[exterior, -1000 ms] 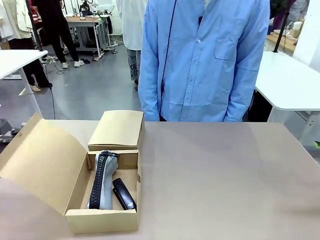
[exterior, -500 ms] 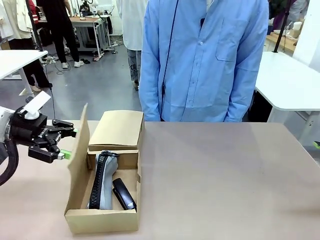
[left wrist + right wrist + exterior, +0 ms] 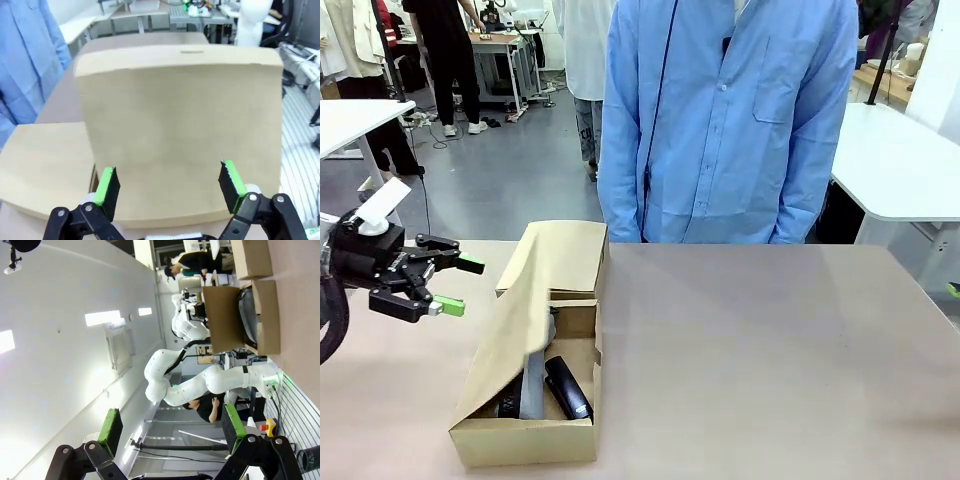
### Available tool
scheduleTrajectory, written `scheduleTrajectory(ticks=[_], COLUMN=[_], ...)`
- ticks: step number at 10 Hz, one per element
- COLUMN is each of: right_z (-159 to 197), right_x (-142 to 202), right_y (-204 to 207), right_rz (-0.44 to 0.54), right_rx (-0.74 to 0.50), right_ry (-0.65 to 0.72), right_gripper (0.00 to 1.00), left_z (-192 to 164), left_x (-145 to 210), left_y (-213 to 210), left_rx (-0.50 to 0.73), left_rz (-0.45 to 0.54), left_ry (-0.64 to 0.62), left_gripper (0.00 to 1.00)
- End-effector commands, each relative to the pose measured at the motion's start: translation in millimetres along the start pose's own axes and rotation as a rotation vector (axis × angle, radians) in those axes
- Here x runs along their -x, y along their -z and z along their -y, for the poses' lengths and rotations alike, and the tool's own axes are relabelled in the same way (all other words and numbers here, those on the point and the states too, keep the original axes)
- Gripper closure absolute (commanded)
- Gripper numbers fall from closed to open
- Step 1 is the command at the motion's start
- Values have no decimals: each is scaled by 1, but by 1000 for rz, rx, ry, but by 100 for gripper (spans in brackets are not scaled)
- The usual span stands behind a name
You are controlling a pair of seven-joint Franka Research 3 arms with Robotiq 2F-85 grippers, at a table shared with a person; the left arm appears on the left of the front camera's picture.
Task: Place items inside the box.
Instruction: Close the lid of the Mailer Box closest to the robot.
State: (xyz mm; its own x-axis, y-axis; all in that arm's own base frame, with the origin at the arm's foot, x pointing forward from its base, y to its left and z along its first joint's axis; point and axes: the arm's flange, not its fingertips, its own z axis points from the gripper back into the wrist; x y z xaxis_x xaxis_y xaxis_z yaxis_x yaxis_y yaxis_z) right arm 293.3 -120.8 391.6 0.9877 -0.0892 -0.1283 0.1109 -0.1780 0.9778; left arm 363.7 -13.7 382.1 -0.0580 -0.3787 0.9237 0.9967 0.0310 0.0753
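box lid tilted over the items

the box [image 3: 525,438] sits just beyond the left gripper [image 3: 448,287], whose jaws stand open and empty, lid [image 3: 180,130] leaning ahead of them. a grey pouch [image 3: 532,390], probably, and a stapler [image 3: 567,388] lie inside. the right gripper [image 3: 172,427] gapes wide, holding nothing.

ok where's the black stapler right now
In the front view the black stapler lies inside the brown cardboard box at the table's left, near its front right corner, beside the grey zip pouch, under the half-closed lid flap.
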Motion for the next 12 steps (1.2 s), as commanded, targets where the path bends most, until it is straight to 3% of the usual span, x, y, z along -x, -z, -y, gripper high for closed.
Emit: scheduleTrajectory(ticks=[1,4,5,8,12], right_z=[-3,-3,-3,-3,-3], right_x=[6,6,6,6,6], right_y=[3,3,3,3,3], right_rz=[-5,-5,-5,-5,-5], right_rx=[2,2,2,2,2], right_ry=[16,16,16,16,16], right_gripper=[0,0,0,0,0], left_z=[25,48,58,66,62], left_x=[1,1,10,28,44], left_y=[42,72,88,107,119], left_rx=[-51,-27,52,88,41], left_rz=[19,52,28,-87,-160], left_ry=[53,-19,-32,-11,-22], left_gripper=[0,0,0,0,0])
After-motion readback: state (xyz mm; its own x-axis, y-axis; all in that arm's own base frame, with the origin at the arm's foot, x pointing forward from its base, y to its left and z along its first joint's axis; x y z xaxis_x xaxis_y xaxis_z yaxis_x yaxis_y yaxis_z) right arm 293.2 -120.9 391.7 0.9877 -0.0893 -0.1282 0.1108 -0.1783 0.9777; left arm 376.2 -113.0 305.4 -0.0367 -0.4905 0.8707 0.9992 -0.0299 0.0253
